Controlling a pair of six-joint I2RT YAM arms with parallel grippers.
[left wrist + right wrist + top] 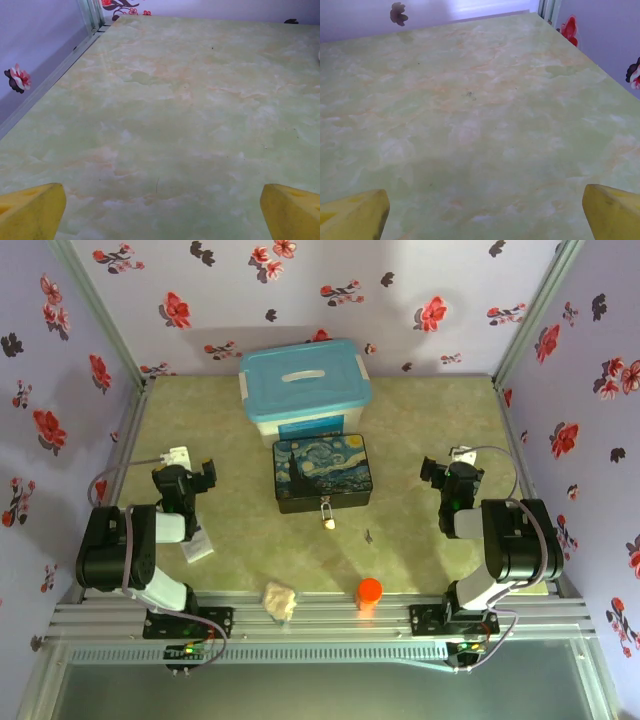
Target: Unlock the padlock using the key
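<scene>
Both wide open and empty: left end effector (187,471), right end effector (450,469). The padlock (327,516) sits at the tin box (322,472) front edge, the key (369,536) on the surface (250,550) near its right. I'd pinch the key low and flat with right, brace the padlock body with left.

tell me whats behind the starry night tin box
Directly behind the painted tin stands a white storage bin with a blue lid. Its lid is on, so its inside is hidden; whether the two touch cannot be told.
</scene>
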